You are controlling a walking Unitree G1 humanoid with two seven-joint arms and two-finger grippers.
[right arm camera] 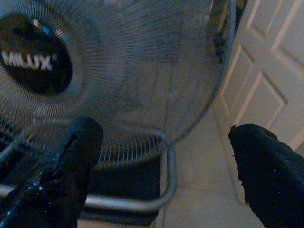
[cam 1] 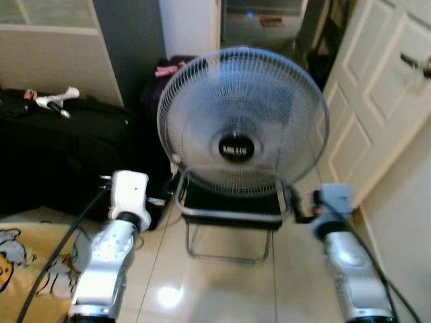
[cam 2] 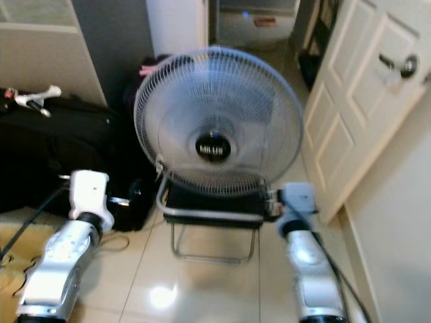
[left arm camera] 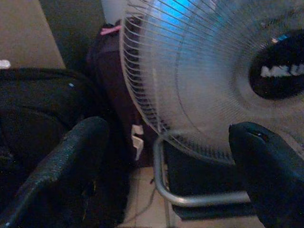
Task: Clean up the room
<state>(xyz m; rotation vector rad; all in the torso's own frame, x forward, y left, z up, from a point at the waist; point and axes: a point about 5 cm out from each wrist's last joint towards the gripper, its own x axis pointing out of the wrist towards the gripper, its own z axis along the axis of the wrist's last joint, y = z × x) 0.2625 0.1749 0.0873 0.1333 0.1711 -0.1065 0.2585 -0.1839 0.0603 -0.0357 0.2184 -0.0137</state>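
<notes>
A round white-grilled fan point(cam 1: 242, 121) with a black hub stands on a chrome-framed chair point(cam 1: 229, 214) with a black seat, straight ahead on the tiled floor. Both silver arms reach toward it. My left gripper point(left arm camera: 168, 128) is open, its fingers point(left arm camera: 71, 166) spread before the fan's lower left rim and the chair's chrome tube point(left arm camera: 164, 185). My right gripper point(right arm camera: 164, 130) is open too, its fingers point(right arm camera: 270, 175) spread at the fan's lower right rim. Neither gripper holds anything.
A black suitcase point(cam 1: 60, 148) with a white object point(cam 1: 57, 99) on top lies at the left. A dark bag with pink trim point(cam 1: 165, 70) sits behind the fan. A white panelled door point(cam 1: 384, 114) stands at the right. A yellow printed cloth point(cam 1: 27, 256) lies at lower left.
</notes>
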